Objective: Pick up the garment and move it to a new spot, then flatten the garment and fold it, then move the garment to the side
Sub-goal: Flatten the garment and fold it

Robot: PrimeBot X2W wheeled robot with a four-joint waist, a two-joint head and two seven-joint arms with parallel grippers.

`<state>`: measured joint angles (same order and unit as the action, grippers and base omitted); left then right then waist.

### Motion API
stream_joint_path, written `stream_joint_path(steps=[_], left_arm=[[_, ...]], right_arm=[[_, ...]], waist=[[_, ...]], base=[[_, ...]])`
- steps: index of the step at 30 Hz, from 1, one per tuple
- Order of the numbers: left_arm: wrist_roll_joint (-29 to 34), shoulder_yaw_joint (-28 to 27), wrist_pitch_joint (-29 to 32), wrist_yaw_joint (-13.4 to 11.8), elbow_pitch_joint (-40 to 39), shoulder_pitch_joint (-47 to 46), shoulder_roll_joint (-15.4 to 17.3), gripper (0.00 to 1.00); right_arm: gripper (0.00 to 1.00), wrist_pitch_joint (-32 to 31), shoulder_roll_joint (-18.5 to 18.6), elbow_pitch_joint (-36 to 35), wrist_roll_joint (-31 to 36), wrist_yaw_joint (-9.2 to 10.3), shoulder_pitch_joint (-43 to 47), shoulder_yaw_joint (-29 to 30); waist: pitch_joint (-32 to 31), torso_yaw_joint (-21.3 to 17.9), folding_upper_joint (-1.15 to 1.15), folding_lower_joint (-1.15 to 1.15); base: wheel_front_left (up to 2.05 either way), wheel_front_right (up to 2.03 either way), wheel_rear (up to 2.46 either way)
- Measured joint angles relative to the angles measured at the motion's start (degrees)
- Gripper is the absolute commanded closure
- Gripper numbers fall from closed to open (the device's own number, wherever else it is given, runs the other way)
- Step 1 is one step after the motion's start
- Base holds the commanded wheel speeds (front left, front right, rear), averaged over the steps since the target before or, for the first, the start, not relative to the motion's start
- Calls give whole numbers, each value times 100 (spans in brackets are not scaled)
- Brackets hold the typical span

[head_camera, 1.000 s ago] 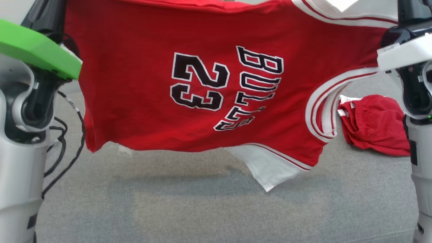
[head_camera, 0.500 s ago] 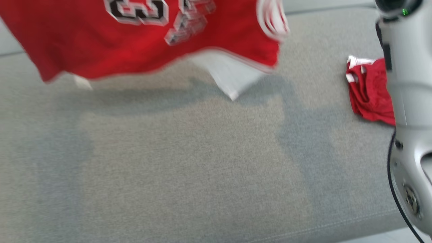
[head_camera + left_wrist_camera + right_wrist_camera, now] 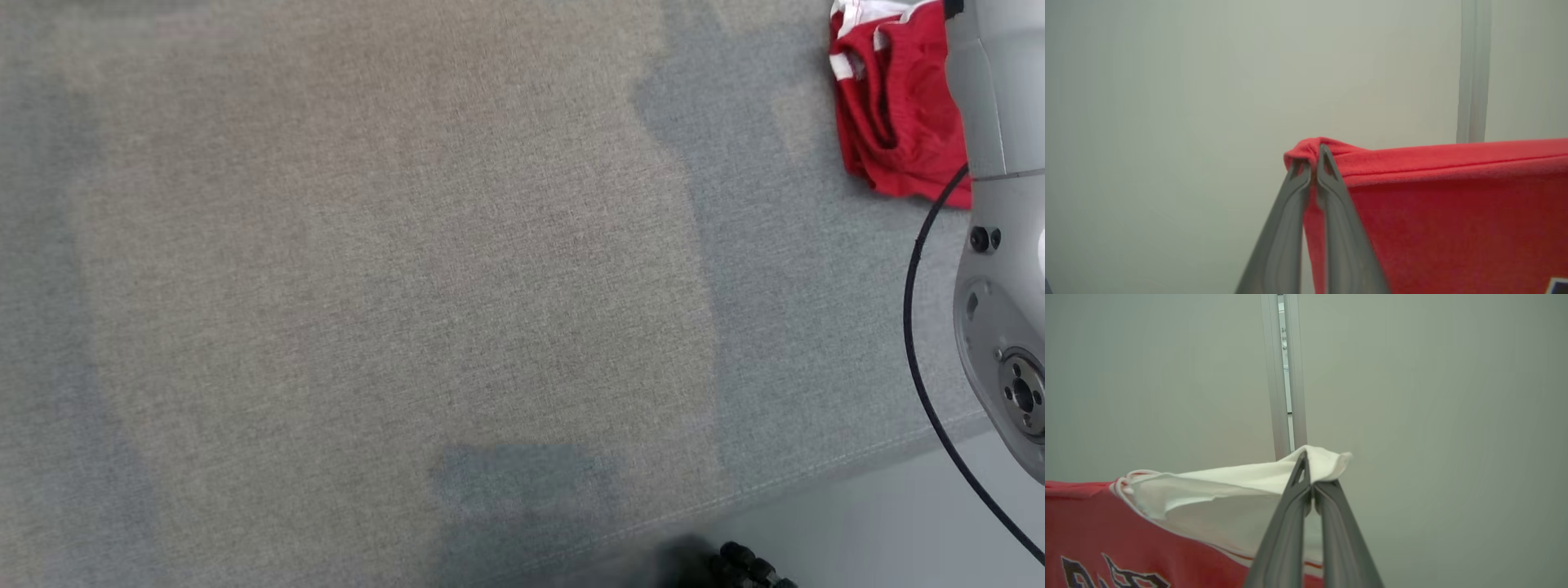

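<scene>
The garment is a red jersey with white sleeves and black lettering, held stretched in the air. In the left wrist view my left gripper (image 3: pixel 1312 163) is shut on a bunched red corner of the garment (image 3: pixel 1445 204), which hangs to the right of the fingers. Over in the right wrist view my right gripper (image 3: pixel 1309 479) is shut on the tip of a white sleeve of the garment (image 3: pixel 1216 494), and the red body with its lettering hangs to the lower left.
A grey fabric surface (image 3: pixel 392 269) spreads under the head camera. Crumpled red shorts (image 3: pixel 894 106) lie at its far right, beside my pale right arm (image 3: pixel 1000 261) and its black cable (image 3: pixel 918 351). The surface's front edge (image 3: pixel 816 478) runs along the lower right, with pale floor beyond.
The head camera has tilted down, so the hanging garment has slid out of the top of its picture. Both grips on the garment look unchanged.
</scene>
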<state>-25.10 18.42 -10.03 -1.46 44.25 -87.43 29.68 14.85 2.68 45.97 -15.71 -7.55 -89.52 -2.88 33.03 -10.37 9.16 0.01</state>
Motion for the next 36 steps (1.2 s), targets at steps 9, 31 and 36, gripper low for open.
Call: stream_joint_path(steps=[9, 31, 36], left_arm=[[16, -22, -374, 126, 581, -422, 2, 100], [-687, -1117, -500, 800, -166, 1003, -222, 100], [-1033, -1355, -500, 858, -738, 2022, -500, 100]], right_arm=[[100, 13, 1, -322, -257, 0, 115, -274], [100, 21, 96, -1716, -850, 2, 2034, -1363], [100, 20, 453, -2245, -1217, 2, 3057, -1582]], waist=[[775, -161, 0, 1], [863, 108, 0, -1], [614, 219, 1, -1]], base=[[0, 0, 0], [0, 0, 0], [0, 0, 0]])
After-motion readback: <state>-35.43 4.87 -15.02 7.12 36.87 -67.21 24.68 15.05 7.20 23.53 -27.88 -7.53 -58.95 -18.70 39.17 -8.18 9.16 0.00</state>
